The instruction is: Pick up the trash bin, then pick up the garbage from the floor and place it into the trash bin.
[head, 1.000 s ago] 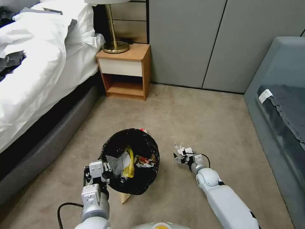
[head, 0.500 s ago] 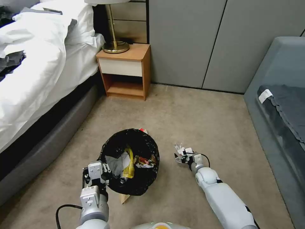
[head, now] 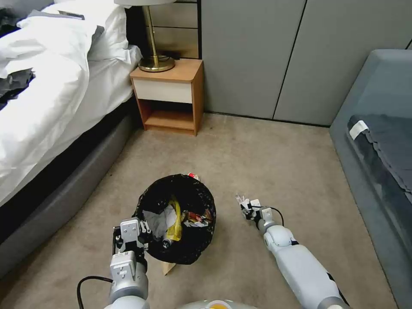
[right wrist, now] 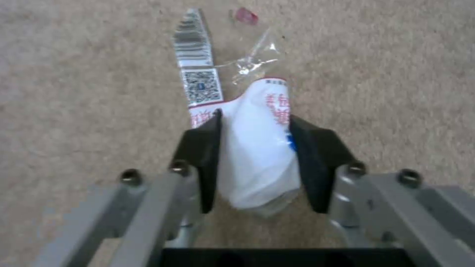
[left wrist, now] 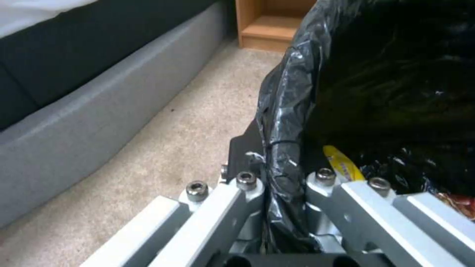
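Observation:
The trash bin (head: 177,216), lined with a crinkly black bag, hangs low over the carpet with my left gripper (head: 138,231) shut on its near rim. In the left wrist view the fingers (left wrist: 247,185) pinch the black liner (left wrist: 284,122). Inside the bin lie a yellow wrapper (head: 175,221), grey-white tissue (head: 155,221) and shiny wrappers (head: 195,216). To the bin's right, my right gripper (head: 245,206) is low over the floor, closing on a white wrapper with red print (right wrist: 257,155) between its black pads (right wrist: 205,148). A brown paper scrap (head: 168,267) pokes out beneath the bin.
A bed (head: 47,107) with white bedding runs along the left. A wooden nightstand (head: 169,96) carrying a brass lamp (head: 155,60) stands against the back wall. A grey sofa (head: 377,141) lines the right. Open carpet (head: 266,159) lies between. A small red-white scrap (head: 193,175) peeks out behind the bin.
My right gripper has come down a little and is closing on the white wrapper. The left arm and the bin have barely moved.

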`<state>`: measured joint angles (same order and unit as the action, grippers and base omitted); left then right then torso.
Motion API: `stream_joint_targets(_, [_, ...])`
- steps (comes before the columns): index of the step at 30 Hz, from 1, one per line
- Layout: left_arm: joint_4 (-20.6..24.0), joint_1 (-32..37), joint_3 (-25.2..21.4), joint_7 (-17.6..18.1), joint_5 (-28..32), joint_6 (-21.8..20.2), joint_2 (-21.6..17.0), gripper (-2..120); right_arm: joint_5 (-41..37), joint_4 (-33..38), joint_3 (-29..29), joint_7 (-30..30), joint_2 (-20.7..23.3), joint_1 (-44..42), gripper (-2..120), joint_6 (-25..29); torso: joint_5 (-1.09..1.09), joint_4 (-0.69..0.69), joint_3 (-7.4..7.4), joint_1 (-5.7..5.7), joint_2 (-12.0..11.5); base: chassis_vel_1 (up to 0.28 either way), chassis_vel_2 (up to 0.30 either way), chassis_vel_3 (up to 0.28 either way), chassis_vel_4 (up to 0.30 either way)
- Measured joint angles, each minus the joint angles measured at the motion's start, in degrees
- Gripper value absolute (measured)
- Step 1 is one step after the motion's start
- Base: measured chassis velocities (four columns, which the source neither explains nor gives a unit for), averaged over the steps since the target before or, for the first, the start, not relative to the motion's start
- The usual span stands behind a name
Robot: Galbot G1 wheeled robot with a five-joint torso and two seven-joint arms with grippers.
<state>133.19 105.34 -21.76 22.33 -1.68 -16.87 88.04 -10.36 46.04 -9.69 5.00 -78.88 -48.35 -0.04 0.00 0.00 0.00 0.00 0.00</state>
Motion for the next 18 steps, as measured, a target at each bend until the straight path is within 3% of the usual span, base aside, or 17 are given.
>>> stream_joint_targets(8, [0.0, 0.15, -0.05, 0.05, -0.02, 0.0, 0.02, 3, 0.48, -2.89, -0.48, 0.01, -0.54, 0.75, 2, 2.01, 0.0, 0.0, 0.0, 0.0, 0.0, 0.0, 0.0, 0.0, 0.0])
stream_joint_targets(18, [0.03, -0.02, 0.26, 0.05, -0.4, -0.12, 0.2, 3, -0.36, -1.24, -0.65, 0.07, -0.08, 0.12, 0, 3.2, 0.0, 0.0, 0.0, 0.0, 0.0, 0.0, 0.0, 0.0, 0.0])
